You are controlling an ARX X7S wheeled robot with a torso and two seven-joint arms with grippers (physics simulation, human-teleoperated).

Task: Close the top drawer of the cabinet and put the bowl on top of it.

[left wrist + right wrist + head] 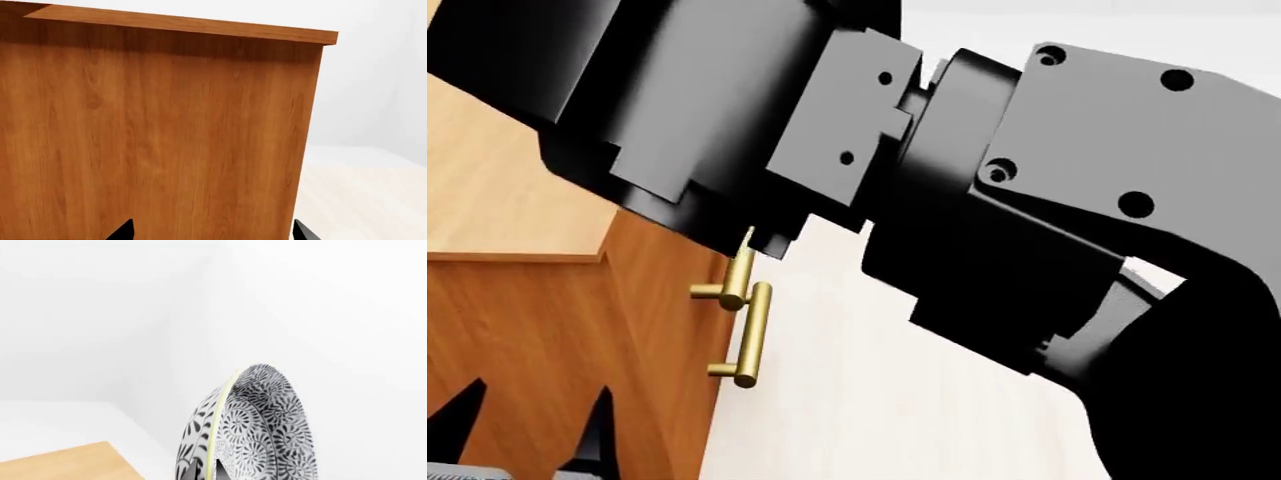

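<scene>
The right end effector point(203, 471) pinches the bowl point(267, 430) by its rim.

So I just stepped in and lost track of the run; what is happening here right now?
The right gripper holds the bowl by its rim, lifted with only pale wall behind it in the right wrist view. The left gripper hangs beside the cabinet with its jaws apart and nothing between them. Brass handles stick out from the cabinet's front in the head view, but the right arm hides much of it, so I cannot tell whether the top drawer is shut.
</scene>
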